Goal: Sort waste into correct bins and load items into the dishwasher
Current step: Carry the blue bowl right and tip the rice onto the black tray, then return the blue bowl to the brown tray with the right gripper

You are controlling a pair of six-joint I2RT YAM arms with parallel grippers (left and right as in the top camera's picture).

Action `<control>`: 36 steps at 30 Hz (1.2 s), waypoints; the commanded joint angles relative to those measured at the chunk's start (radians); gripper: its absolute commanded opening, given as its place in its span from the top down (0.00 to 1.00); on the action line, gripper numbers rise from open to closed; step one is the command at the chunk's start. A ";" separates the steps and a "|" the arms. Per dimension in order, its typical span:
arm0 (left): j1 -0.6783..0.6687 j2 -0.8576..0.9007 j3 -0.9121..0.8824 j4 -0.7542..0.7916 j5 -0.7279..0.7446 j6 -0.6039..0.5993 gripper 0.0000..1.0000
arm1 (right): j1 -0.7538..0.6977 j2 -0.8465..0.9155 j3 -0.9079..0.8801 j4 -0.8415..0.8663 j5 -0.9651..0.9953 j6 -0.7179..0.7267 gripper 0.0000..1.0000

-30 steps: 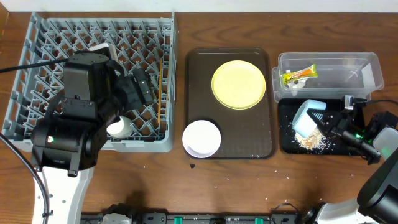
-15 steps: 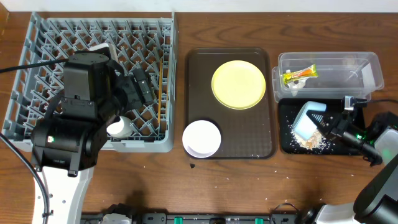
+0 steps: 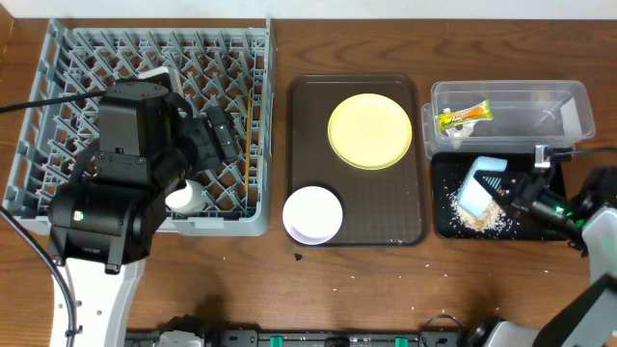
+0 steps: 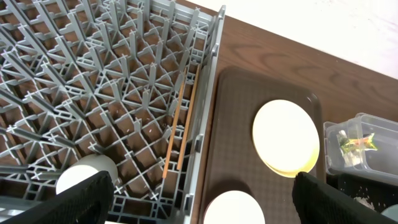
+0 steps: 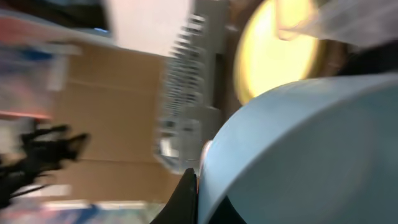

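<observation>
Two arms in this one. The left hand [image 4: 205,186] hangs over the rack [image 3: 58,58] with its fingers [image 4: 87,194] spread wide, nothing between them. The right hand [image 3: 503,193] is clamped on the rim of the blue bowl [image 3: 477,183], holding it tipped on its side over the black tray [image 3: 442,224]. Its wrist view is pretty much all blue bowl and blur, so no help there.

Rice scraps [image 3: 479,220] sit in a pile on the black tray, right under the tilted bowl, with a few loose bits scattered around. Just behind that tray is the clear box [image 3: 569,106], and the wrapper [image 3: 463,116] is lying inside it at the left end.

Middle of the counter [image 3: 386,289] there's the brown tray [image 3: 308,145]. The yellow plate [image 3: 370,130] lies flat on its far half, and the white bowl [image 3: 311,214] sits at its near left corner, hanging a bit over the edge.

Over in the rack, the chopsticks [image 4: 180,130] lie along the right wall, and the cup [image 3: 183,198] sits near the front edge, partly hidden under the left arm.
</observation>
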 commanded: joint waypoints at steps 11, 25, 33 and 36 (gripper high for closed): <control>0.004 0.002 0.009 -0.002 -0.009 0.005 0.07 | 0.631 -0.298 0.127 -0.116 0.647 0.159 0.99; 0.004 0.002 0.009 -0.002 -0.009 0.005 0.07 | 1.227 0.024 0.127 0.104 1.468 0.439 0.99; 0.004 0.001 0.009 -0.002 -0.007 0.005 0.08 | 1.214 0.066 0.147 0.116 1.368 0.446 0.56; 0.004 0.001 0.009 -0.026 0.076 0.005 0.07 | 1.196 0.017 0.181 0.101 1.368 0.446 0.44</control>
